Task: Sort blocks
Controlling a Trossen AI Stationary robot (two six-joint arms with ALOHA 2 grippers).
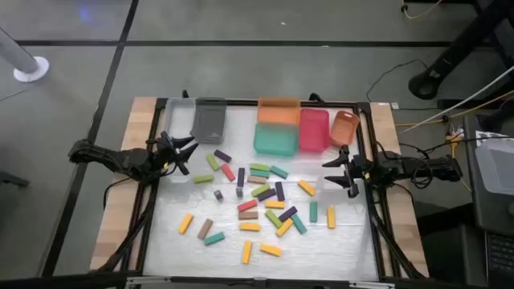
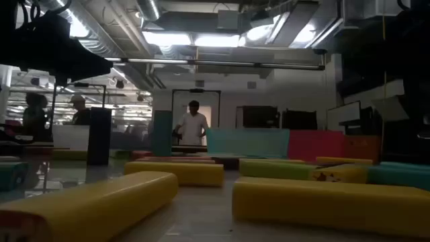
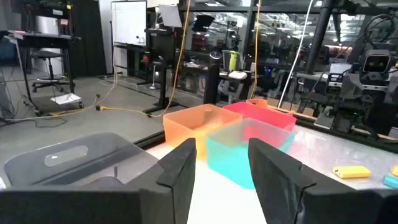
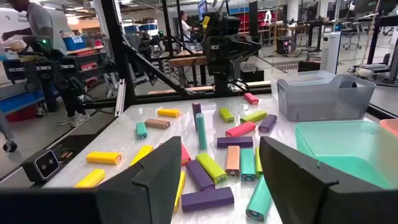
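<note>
Yellow blocks [image 2: 101,202] lie closest to the table-level camera, at the worktop's near edge, with the rest of the scatter behind them. From largest to smallest: the pale worktop [image 1: 337,253] carries a row of bins along its far edge, a grey bin [image 1: 209,120] toward the far left corner, then an orange bin [image 1: 279,110], a teal bin [image 1: 275,140] and a red bin [image 1: 314,130], with a smaller orange container [image 1: 344,128] tilted near the far right corner. The left gripper [image 1: 183,152] hovers at the left edge just in front of the grey bin, its fingers [image 3: 180,171] spread with nothing between them. The right gripper [image 1: 341,170] hovers at the right edge, jaws spread wide and empty, facing the pile. About thirty small blocks [image 1: 261,201] in yellow, red, green, teal, purple and brown lie loose across the worktop's middle and near half; no block can be seen inside any bin.

Sorting appears to be at its start, with a pick not yet begun. A next move would call for lowering one gripper over a lone block, such as the yellow one [image 1: 307,188] nearest the right gripper. Crowded, touching blocks in the centre [image 4: 214,169] could hinder a clean pinch. People stand in the room beyond the worktop.
</note>
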